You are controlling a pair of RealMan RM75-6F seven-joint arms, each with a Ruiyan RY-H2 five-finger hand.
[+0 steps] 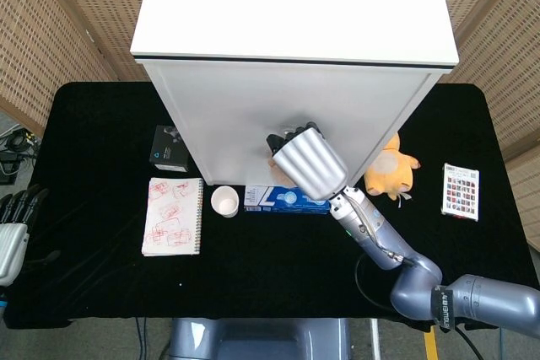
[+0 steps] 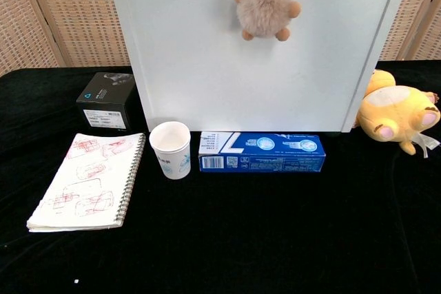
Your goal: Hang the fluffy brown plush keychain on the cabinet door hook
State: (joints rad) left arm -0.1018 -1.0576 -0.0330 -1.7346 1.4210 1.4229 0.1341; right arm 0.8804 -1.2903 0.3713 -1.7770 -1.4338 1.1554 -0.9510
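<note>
Left hand (image 1: 12, 233) hangs raised by the table's left edge, fingers apart, holding nothing. Farther on lie a notebook (image 2: 86, 180), cup (image 2: 170, 149) and blue box (image 2: 262, 153). The right hand (image 1: 305, 160) is raised against the cabinet (image 1: 295, 115) door (grip not discernible); the keychain (image 2: 265, 10) dangles before the door.

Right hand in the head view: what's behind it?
The right hand covers the cabinet door where the hook should be; the hook is hidden. The chest view shows the plush keychain against the door, its ring at the frame's top edge.
</note>
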